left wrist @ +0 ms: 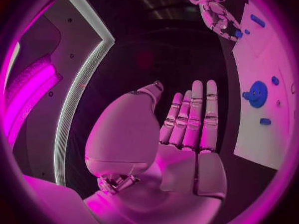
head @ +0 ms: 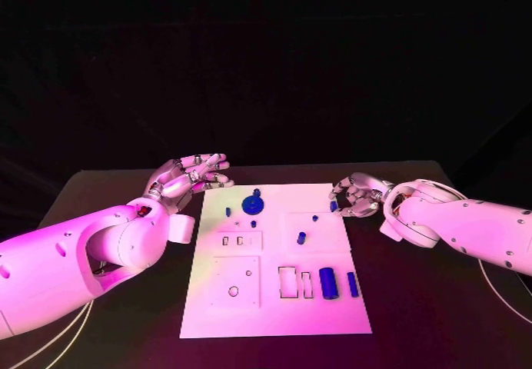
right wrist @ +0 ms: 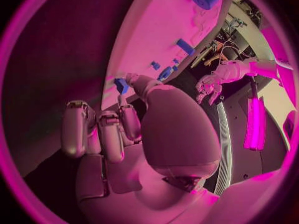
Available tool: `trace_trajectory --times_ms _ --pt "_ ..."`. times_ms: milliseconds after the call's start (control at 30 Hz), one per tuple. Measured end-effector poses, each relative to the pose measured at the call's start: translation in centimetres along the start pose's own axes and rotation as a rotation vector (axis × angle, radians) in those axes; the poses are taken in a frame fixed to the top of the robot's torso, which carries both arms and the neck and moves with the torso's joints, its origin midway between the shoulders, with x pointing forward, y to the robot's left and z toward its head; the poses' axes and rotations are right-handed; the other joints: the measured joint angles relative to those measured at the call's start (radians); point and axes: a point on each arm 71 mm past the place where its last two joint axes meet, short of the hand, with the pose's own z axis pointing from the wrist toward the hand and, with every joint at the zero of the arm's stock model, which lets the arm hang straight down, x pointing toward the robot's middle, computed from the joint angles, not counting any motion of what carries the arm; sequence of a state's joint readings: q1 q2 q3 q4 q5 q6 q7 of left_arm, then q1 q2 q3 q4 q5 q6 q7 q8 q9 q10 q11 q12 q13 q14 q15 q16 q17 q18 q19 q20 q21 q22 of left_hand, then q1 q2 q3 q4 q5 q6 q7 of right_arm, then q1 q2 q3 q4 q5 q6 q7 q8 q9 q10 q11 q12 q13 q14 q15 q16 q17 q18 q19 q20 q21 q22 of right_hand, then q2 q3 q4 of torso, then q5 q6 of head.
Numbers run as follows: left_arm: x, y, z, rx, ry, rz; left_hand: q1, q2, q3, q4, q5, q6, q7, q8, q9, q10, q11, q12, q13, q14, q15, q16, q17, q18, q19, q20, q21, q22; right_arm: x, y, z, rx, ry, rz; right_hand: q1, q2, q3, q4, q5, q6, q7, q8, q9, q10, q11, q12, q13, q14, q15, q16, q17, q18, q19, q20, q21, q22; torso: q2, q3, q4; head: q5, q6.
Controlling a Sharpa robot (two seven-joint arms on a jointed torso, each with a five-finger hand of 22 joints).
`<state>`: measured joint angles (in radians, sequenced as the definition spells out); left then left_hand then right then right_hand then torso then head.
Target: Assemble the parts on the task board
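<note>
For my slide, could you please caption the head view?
Right hand reaches for a small blue part at the task board; left hand open.

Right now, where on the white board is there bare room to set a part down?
The near strip of the board, below the cylinder and cutouts, is bare. So is the patch right of the gear. The far right corner is crowded: the right robot hand reaches for a small part there.

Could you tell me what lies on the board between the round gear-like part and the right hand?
In the head view, only bare white task board lies between the gear-like part and the right hand, which reaches for a small blue part.
</note>
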<state>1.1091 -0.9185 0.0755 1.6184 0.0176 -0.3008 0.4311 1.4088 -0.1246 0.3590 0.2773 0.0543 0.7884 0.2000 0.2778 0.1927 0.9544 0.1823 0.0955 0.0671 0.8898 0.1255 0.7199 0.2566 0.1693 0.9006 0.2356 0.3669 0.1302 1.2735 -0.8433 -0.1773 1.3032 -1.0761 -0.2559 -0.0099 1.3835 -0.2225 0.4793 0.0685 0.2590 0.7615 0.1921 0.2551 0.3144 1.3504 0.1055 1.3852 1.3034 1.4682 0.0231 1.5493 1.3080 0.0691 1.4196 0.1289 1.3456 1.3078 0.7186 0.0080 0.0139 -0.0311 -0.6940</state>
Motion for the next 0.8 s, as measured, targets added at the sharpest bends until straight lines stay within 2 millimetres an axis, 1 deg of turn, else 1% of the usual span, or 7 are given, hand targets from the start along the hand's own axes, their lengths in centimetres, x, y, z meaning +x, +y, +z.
trace_trajectory --times_ms 167,300,400,500,600,733,800 --pt "-0.01 0.0 0.0 0.0 0.0 0.0 0.0 0.0 0.0 0.0 0.0 0.0 0.0 0.0 0.0 0.0 0.0 0.0 0.0 0.0 0.0 0.0 0.0 0.0 0.0 0.0 0.0 0.0 0.0 -0.22 0.05 0.006 -0.001 -0.003 -0.001 0.001 0.003 -0.002 -0.001 0.01 0.001 0.0 0.001 0.0 0.0 0.0 0.002 0.0 0.0 0.0 0.0 0.0 0.0 0.0 0.0 0.0 0.0 -0.0001 -0.0012 0.001 -0.001" --pt "-0.02 0.0 0.0 0.0 0.0 0.0 0.0 0.0 0.003 -0.003 0.0 0.0 0.0 0.0 0.001 -0.004 0.004 -0.006 0.0 -0.004 0.004 -0.005 0.002 0.0 -0.003 0.003 0.0 -0.002 0.07 -0.17 0.15 0.006 -0.001 -0.003 -0.013 0.013 0.008 0.003 -0.007 0.017 0.001 0.0 0.003 0.0 0.0 0.005 0.005 0.0 0.0 0.0 0.0 0.0 0.0 0.0 0.0 0.0 0.0 -0.0001 -0.0019 0.001 -0.002" --pt "-0.02 0.0 0.0 0.0 0.0 0.0 0.0 0.0 0.003 -0.003 0.0 0.0 0.0 0.0 0.001 -0.004 0.004 -0.006 0.0 -0.004 0.004 -0.005 0.002 0.0 -0.003 0.003 0.0 -0.002 0.18 -0.11 0.23 0.006 0.001 -0.003 -0.015 0.015 0.01 0.005 -0.011 0.025 0.001 0.0 0.003 0.001 -0.001 0.005 0.005 0.0 0.0 0.0 0.0 0.0 0.0 0.0 0.0 0.0 0.0 -0.0001 -0.0017 0.003 -0.003" --pt "-0.03 0.01 0.01 0.0 0.0 0.0 0.0 0.0 0.003 -0.003 0.0 0.0 0.0 0.0 0.001 -0.004 0.004 -0.006 0.0 -0.004 0.004 -0.005 0.002 0.0 -0.003 0.003 0.0 -0.002 0.25 -0.08 0.29 0.006 0.001 -0.002 -0.025 0.025 0.015 0.01 -0.018 0.036 -0.003 0.008 0.004 0.004 -0.004 0.005 0.005 0.0 0.0 0.0 0.0 0.0 0.0 0.0 0.0 0.0 0.0 0.0002 -0.0012 0.005 -0.003" --pt "-0.03 0.01 0.01 -0.001 0.0 0.001 0.0 0.0 0.003 -0.003 0.0 0.0 0.0 0.0 0.001 -0.004 0.004 -0.006 0.0 -0.004 0.004 -0.005 0.002 0.0 -0.003 0.003 0.0 -0.002 0.3 -0.02 0.35 0.006 0.0 -0.002 -0.032 0.032 0.022 0.011 -0.029 0.044 -0.001 0.008 0.004 0.006 -0.001 0.011 0.005 0.0 0.0 0.0 0.0 0.0 0.0 0.0 0.0 0.0 -0.001 0.0002 -0.0007 0.007 -0.004" --pt "-0.02 0.01 0.01 -0.001 0.0 0.0 0.0 0.0 0.003 -0.003 0.0 0.0 0.0 0.0 0.001 -0.004 0.004 -0.006 0.0 -0.004 0.004 -0.005 0.002 0.0 -0.003 0.003 0.0 -0.002 0.32 0.06 0.46 0.006 -0.003 -0.002 -0.033 0.033 0.022 0.011 -0.035 0.044 -0.001 0.008 0.005 0.011 -0.004 0.011 0.005 0.0 0.0 0.0 0.0 0.0 0.0 0.0 0.0 0.0 -0.001 0.0 -0.0007 0.007 -0.005" --pt "-0.02 0.01 0.01 -0.001 0.0 0.0 0.0 0.0 0.003 -0.003 0.0 0.0 0.0 0.0 0.001 -0.004 0.004 -0.006 0.0 -0.004 0.004 -0.005 0.002 0.0 -0.003 0.003 0.0 -0.002 0.31 0.06 0.5 0.008 -0.006 -0.002 -0.039 0.039 0.025 0.014 -0.035 0.044 -0.001 0.008 0.005 0.011 -0.004 0.014 0.005 0.0 0.0 0.0 0.0 0.0 0.0 0.0 0.0 0.0 -0.001 0.0 -0.0008 0.008 -0.005"
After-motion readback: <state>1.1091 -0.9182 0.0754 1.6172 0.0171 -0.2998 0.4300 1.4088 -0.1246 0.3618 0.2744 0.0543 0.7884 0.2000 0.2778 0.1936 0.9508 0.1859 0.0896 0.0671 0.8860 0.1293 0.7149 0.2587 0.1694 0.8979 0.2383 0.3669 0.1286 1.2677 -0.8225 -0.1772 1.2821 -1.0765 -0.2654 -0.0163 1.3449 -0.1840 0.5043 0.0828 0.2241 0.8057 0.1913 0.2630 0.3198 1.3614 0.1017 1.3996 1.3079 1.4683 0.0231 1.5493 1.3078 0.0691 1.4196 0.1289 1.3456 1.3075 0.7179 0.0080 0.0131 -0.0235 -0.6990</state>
